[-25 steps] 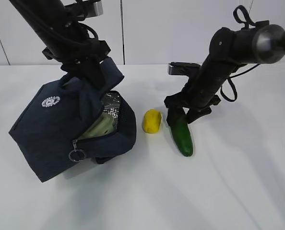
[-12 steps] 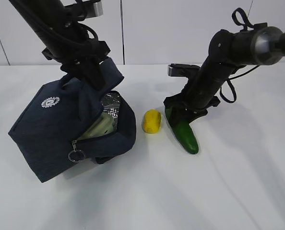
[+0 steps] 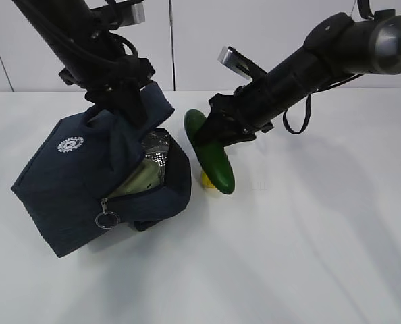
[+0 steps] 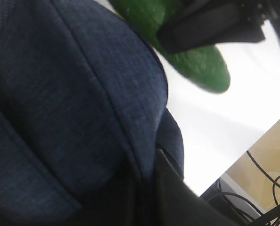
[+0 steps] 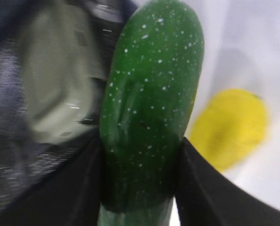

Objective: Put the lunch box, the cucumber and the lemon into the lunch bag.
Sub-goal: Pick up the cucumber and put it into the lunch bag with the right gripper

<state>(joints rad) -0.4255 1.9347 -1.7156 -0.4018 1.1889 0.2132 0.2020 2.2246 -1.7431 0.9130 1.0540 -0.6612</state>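
The cucumber [image 3: 210, 152] is up off the table, clamped in the right gripper [image 3: 217, 132], which grips it near the middle so that one rounded end points up toward the back and the other hangs down and forward. The right wrist view shows it plainly: dark fingers [image 5: 199, 188] pressed against both flanks of the speckled green cucumber [image 5: 149, 103], no gap at all. It hangs in the air just right of the lunch bag [image 3: 86, 182], close to the bag's open mouth but apart from it. Under its lower end sits the lemon [image 3: 206, 179], mostly hidden in the exterior view with only a sliver of yellow showing on the white table [image 3: 308, 256]; from the right wrist the lemon [image 5: 229, 129] shows as a blurred yellow oval on the table. Inside the bag lies the lunch box [image 3: 141, 179], its pale green lid visible through the opening against silvery lining, and the right wrist camera catches that same pale lid [image 5: 60, 80] to the left of the cucumber. The zipper's metal ring pull [image 3: 107, 219] dangles at the front lower corner of the opening, and the white round logo [image 3: 71, 144] faces the camera. On the other side, the left gripper [image 3: 116, 101] is down at the top of the bag, buried in navy fabric; the left wrist view is filled with cloth [image 4: 69, 103], and that claw is pinched together.
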